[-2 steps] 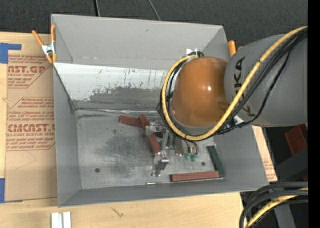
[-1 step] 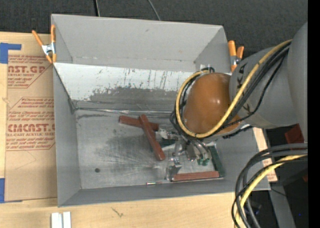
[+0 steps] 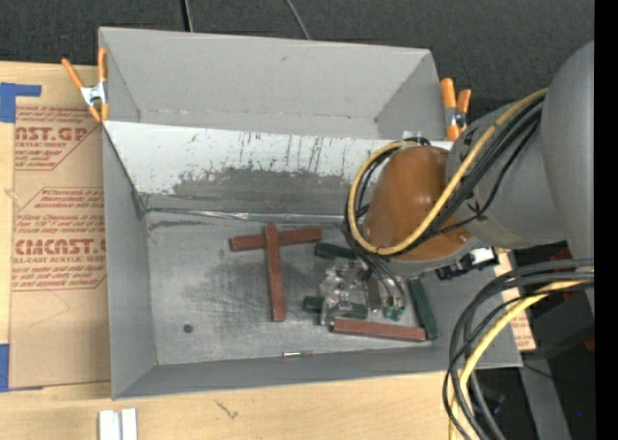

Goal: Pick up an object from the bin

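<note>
Three brown sticks lie on the floor of the bin (image 3: 130, 235), and each is easiest placed from the gripper (image 3: 351, 299), which hangs low over the right part of that floor. Well to the left of the gripper, two of them make a cross. The long stick (image 3: 276, 284) runs toward the near wall, and the short stick (image 3: 290, 236) lies across its far end, touching it. Just right of the gripper lies a dark green strip (image 3: 422, 311). Above and to the right of the gripper sit the arm's orange cover (image 3: 410, 202) and its looped cables (image 3: 362, 197).

The likeliest trouble, as I judge it, is a poor bite. The sticks are thin and lie flat on the metal, so a close could slide over one. It could also catch only an end, so that the stick swings and drops on the lift. The green strip could be dragged along too, and the near wall leaves little room to come down.

Whether the gripper is wide or narrow, or has anything in it, I cannot tell.

The thing nearest to hand seems to be the third stick (image 3: 381, 330). It lies flat just beside the gripper on its near side, running from beneath the gripper out to the right along the near wall. Its right end meets the green strip.
</note>
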Motion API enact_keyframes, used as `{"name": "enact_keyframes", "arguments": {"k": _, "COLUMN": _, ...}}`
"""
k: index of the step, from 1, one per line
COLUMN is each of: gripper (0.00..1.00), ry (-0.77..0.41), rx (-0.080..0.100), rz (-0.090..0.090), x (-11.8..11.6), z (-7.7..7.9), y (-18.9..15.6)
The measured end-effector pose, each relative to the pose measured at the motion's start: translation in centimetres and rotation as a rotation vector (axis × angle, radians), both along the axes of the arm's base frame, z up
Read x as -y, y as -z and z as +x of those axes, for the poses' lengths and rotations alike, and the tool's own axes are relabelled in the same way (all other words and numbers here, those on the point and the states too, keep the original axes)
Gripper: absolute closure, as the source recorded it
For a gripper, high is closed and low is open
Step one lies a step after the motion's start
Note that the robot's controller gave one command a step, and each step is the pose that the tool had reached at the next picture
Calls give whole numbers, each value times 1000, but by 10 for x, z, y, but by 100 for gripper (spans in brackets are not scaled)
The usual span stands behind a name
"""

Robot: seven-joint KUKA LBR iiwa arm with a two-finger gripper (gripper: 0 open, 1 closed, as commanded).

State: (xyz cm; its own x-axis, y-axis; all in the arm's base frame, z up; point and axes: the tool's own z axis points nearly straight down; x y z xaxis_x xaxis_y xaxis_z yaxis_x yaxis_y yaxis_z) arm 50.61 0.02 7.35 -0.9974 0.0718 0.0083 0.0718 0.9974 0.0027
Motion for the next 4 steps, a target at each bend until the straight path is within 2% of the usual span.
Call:
{"name": "enact_keyframes", "arguments": {"k": 1, "gripper": 100, "ry": 0, "rx": 0, "rz": 0, "x": 0, "z": 0, "y": 0}}
{"name": "enact_keyframes", "arguments": {"k": 2, "gripper": 100, "ry": -18, "rx": 8, "rz": -3, "x": 17, "z": 19, "y": -126}}
{"name": "enact_keyframes", "arguments": {"k": 3, "gripper": 100, "ry": -18, "rx": 8, "rz": -2, "x": 18, "z": 19, "y": -126}}
{"name": "enact_keyframes", "arguments": {"k": 4, "gripper": 100, "ry": -132, "rx": 7, "rz": -2, "x": 24, "z": 18, "y": -165}}
